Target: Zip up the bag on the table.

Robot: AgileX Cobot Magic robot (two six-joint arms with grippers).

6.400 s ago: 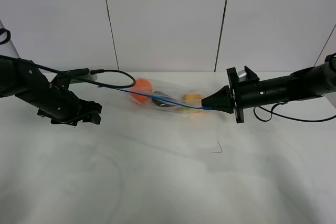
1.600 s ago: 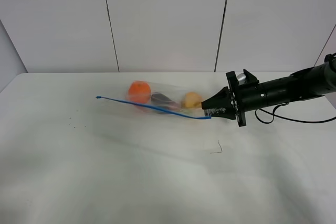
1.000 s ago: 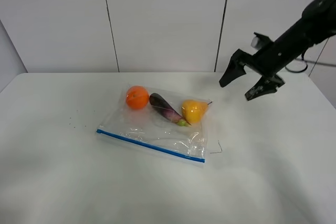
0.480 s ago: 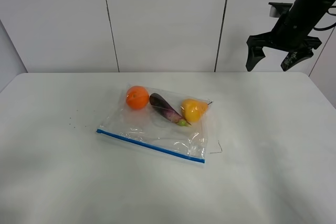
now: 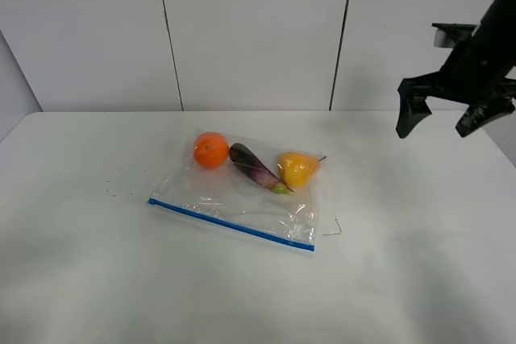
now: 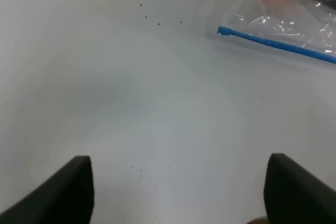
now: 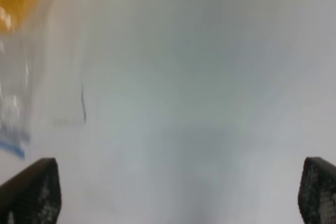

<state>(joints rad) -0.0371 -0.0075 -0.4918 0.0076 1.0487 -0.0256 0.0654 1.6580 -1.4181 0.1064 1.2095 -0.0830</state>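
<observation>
While the bag (image 5: pixel 242 191) lies flat on the table (image 5: pixel 403 263), a little left of the middle, neither tool is anywhere near it. The right tool (image 5: pixel 451 122) hangs high over the far right side, well apart from the bag, its two black fingers (image 5: pixel 409 110) spread wide with nothing between them. From its own wrist camera I see only the two dark fingertips (image 7: pixel 29 190) at the frame's corners, the blurred white table, a bit of yellow fruit and a corner of the blue strip. The left tool (image 6: pixel 178 195) does not show in the high view at all; its wrist camera shows its tips spread wide over bare table, with the near corner of the zip strip (image 6: pixel 273 43) some way ahead.

Inside the clear plastic sit an orange (image 5: pixel 211 150), a purple aubergine (image 5: pixel 256 168) and a yellow fruit (image 5: pixel 296 169), lined up along the far edge. The blue zip strip (image 5: pixel 232 224) runs along the near edge in one straight, thin line from corner to corner. I see no gap or bulge along it, so my judgement is that the zip is closed along its length, though a small unsealed stretch would be too fine to spot from here. If so, the work looks finished, and the arms only need to go to rest.
</observation>
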